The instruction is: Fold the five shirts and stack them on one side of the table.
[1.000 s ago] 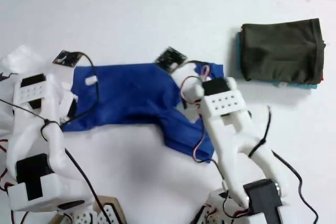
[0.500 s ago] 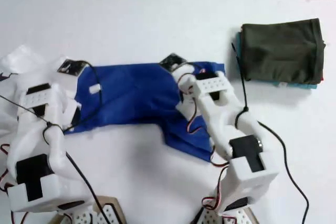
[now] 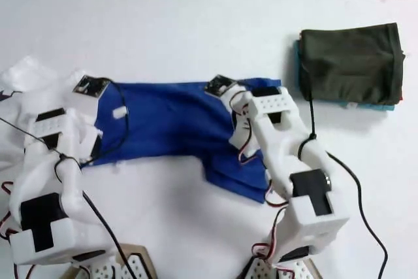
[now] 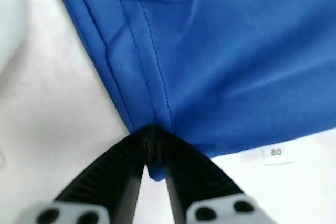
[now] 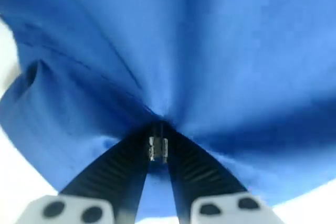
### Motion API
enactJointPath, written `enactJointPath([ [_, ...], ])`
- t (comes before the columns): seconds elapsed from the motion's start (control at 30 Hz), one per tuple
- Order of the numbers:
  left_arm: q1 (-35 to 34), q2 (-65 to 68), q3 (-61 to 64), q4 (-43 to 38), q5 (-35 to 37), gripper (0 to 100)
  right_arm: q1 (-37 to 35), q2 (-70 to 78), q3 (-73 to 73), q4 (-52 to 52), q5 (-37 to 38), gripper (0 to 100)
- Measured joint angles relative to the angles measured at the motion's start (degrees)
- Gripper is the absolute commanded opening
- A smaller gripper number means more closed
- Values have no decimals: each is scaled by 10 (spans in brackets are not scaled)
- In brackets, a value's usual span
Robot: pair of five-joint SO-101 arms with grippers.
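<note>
Two folded shirts (image 3: 349, 63) at least (olive over teal) are stacked at right on the desk (image 3: 163, 24); the blue shirt (image 3: 170, 119) lies mid-desk, partly folded, left gripper (image 4: 152, 145) and right gripper (image 5: 158, 148) each clamped on its cloth.

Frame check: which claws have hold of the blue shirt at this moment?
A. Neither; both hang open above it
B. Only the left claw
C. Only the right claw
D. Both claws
D: the left claw is pinched shut on the hemmed edge of the blue shirt, and the right claw is shut on a bunched fold of the same cloth.
</note>
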Motion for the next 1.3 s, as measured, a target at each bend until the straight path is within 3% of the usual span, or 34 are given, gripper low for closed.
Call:
enactJointPath([
  [0.37,0,0,0,0,0,26,-57,-192,82,73,1,20],
  [0.63,0,-3,27,-45,0,26,-120,-195,225,-55,1,20],
  [0.93,0,-5,33,-55,1,26,-172,-199,235,-70,1,20],
  [1.3,0,-6,34,-56,1,26,-168,-200,111,107,1,85],
])
